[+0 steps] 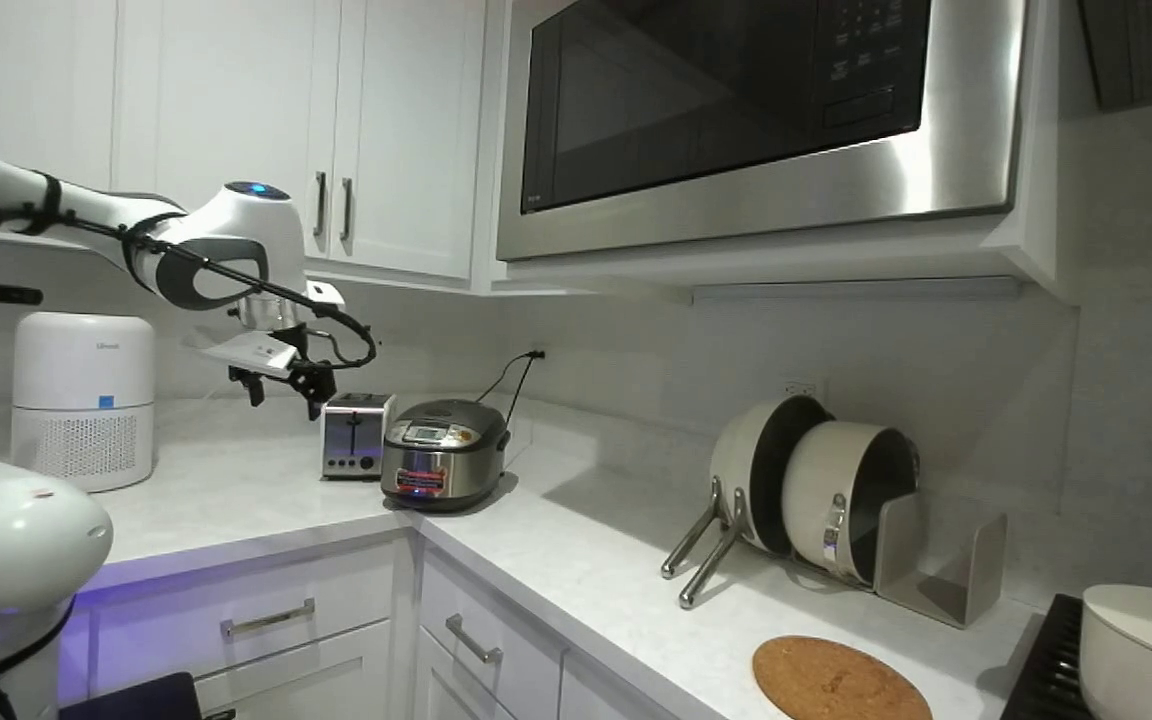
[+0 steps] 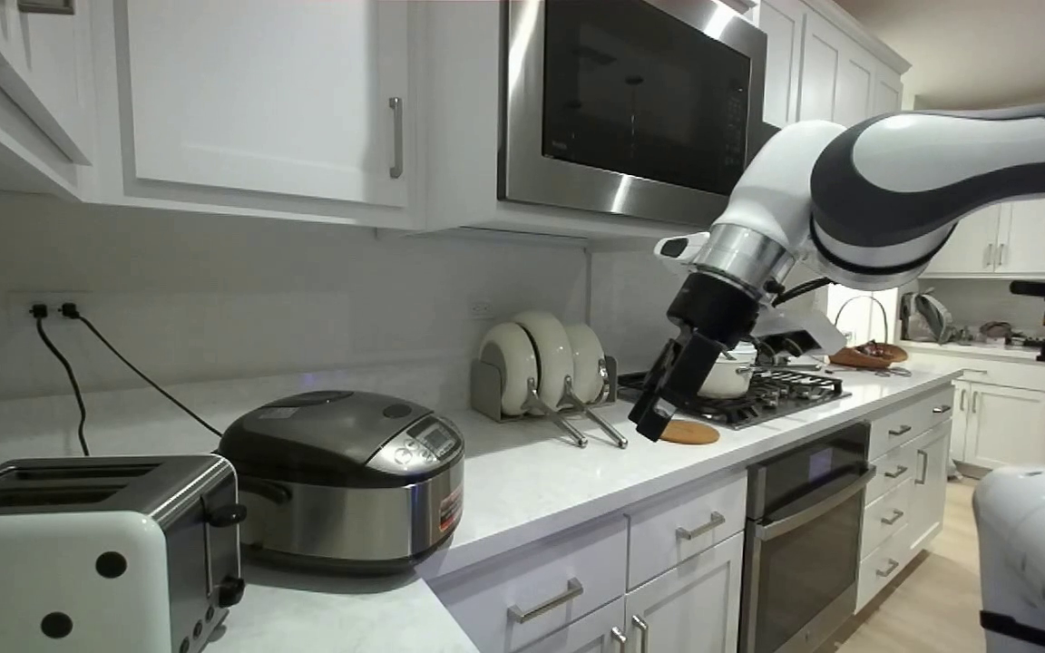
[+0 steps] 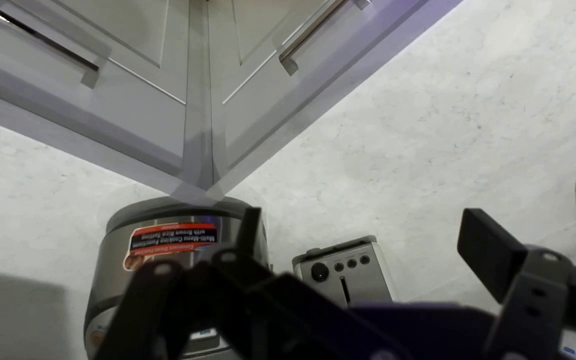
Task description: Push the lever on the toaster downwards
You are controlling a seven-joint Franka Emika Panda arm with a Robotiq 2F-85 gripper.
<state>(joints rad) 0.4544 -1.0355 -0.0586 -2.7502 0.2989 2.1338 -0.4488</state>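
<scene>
White counter (image 1: 236,470) carries the toaster (image 1: 355,440); I should close my wide gripper (image 3: 362,227), then press the lever (image 2: 228,515) straight down.

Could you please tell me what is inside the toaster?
In an exterior view, the toaster shows two dark slots in its top, with nothing visibly sticking out. Its body covers what lies deeper, so I cannot tell whether anything is down there.
</scene>
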